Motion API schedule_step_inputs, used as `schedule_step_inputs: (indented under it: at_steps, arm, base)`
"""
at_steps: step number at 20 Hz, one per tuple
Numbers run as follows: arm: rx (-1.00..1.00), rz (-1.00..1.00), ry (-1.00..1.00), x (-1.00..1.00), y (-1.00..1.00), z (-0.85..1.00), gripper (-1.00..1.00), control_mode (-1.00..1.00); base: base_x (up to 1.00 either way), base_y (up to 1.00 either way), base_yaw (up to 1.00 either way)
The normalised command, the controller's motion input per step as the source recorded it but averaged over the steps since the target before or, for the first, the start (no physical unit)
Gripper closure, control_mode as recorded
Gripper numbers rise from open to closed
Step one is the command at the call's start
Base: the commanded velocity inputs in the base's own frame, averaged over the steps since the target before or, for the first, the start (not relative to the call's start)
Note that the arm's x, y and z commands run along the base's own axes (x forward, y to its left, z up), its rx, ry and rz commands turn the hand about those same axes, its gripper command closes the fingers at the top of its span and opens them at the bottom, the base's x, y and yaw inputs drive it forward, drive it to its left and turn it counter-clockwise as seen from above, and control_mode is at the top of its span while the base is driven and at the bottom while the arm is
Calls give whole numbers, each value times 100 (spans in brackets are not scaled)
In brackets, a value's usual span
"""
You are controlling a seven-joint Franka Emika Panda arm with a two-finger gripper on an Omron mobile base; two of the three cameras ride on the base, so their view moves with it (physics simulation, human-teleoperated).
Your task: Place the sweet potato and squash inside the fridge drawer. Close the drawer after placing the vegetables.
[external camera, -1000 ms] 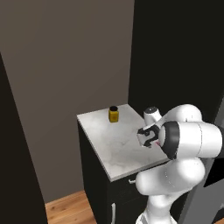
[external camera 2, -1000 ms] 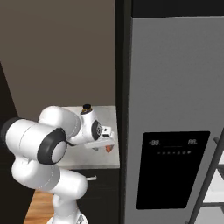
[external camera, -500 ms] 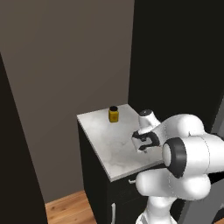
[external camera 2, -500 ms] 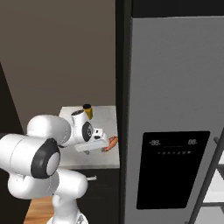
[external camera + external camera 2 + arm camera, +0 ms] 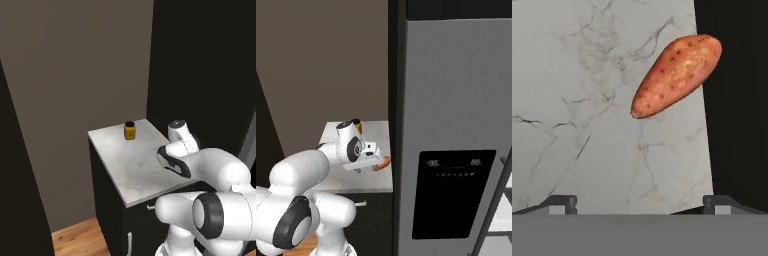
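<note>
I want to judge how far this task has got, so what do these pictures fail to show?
- Fridge drawer: not to be made out in the open fridge at the right edge, right base view.
- Squash: nowhere to be made out.
- Sweet potato: most of its length shows past the hand in the right base view; its far end hangs past the counter edge in the hand view.
- Jar: too small to identify.

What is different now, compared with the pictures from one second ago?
The arm drew back, leaving the open gripper short of the sweet potato, which it has not gripped. The small yellow jar stayed in place, and the fridge door is unchanged.
</note>
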Motion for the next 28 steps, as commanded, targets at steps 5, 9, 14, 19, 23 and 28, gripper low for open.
schedule_step_inputs:
  at_steps: [5, 9, 14, 19, 23, 28]
  arm:
    - [2, -17, 2, 44, -20, 10, -100, -100]
    - [7, -31, 0, 26, 7, 0, -100, -100]
    - [9, -37, 0, 2, 21, 0, -100, -100]
    - [13, -38, 0, 0, -3, 0, -100, -100]
    - [13, -30, -1, 9, -8, 0, -100, -100]
    - [8, -29, -6, 14, 0, 0, -100, -100]
  base:
    - [0, 0, 0]
    - [0, 0, 0]
    - [0, 0, 0]
    - [0, 0, 0]
    - [0, 0, 0]
    - [0, 0, 0]
